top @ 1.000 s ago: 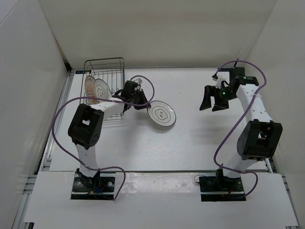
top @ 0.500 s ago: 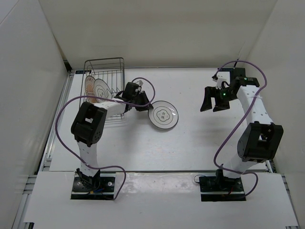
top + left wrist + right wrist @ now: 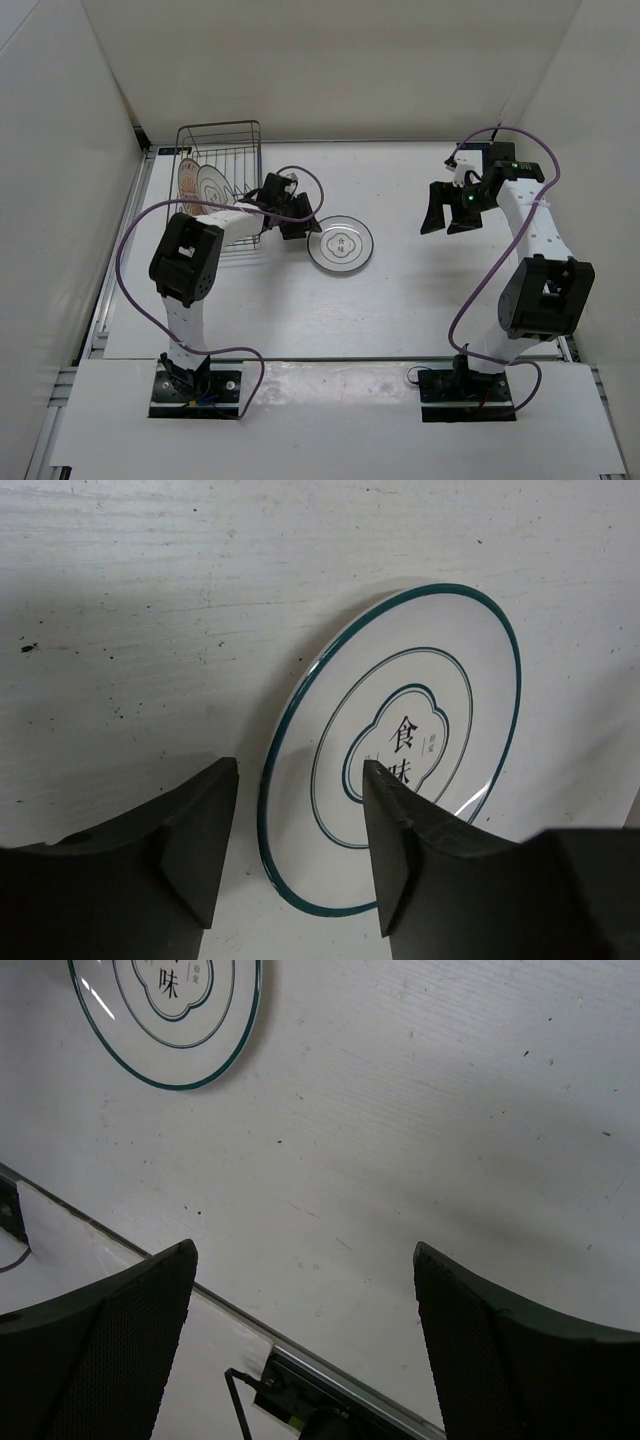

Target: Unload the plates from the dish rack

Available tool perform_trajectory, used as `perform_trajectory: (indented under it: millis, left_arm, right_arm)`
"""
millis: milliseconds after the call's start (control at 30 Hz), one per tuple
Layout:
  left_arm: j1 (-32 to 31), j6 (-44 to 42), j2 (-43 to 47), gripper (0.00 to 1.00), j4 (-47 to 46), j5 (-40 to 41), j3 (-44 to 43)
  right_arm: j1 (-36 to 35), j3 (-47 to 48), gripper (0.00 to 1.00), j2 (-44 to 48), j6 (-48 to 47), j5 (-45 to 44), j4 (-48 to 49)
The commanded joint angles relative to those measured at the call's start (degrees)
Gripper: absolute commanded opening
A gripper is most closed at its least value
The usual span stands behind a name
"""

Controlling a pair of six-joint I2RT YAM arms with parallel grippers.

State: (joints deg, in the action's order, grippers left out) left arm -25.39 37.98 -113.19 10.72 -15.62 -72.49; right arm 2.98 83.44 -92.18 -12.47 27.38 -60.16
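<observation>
Left fingers are hanging open over the rim of a white plate lying flat on the table; two plates are standing in the dish rack, nearer this arm.

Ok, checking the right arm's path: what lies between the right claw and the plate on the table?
Nothing: only bare table separates the right claw from the plate, as the top view shows.

A lab test cell: white panels box in the table.
</observation>
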Motion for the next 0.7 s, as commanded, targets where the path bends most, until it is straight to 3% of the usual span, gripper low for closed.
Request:
perform_trajectory:
  millis: [0,300,400,433,533,667]
  left_arm:
    - [0.1,-2.2,0.3,0.64,4.3,1.9,-3.4]
    - [0.0,-12.9,3.6,0.79,19.2,12.6,-13.5]
    - [0.1,-19.7,6.7,0.96,22.7,15.3,-19.0]
    - [0.0,-23.1,7.3,1.0,23.7,17.8,-24.5]
    - [1.5,-29.2,9.5,1.0,28.3,23.9,-30.8]
    - [5.8,-30.3,15.7,1.0,28.9,27.4,-30.3]
  right_arm:
    - [0.2,-0.7,0.9,1.9,-0.8,0.4,-0.6]
    - [0.2,-1.3,0.9,1.5,0.2,0.9,0.6]
    - [0.2,-1.4,0.9,1.2,2.2,-1.1,1.4]
    - [0.2,-1.3,0.9,1.0,2.5,-1.6,1.5]
    - [0.2,-0.5,0.9,0.5,3.5,-3.9,2.2]
    - [0.2,0.1,0.9,-0.3,3.2,-4.8,2.4]
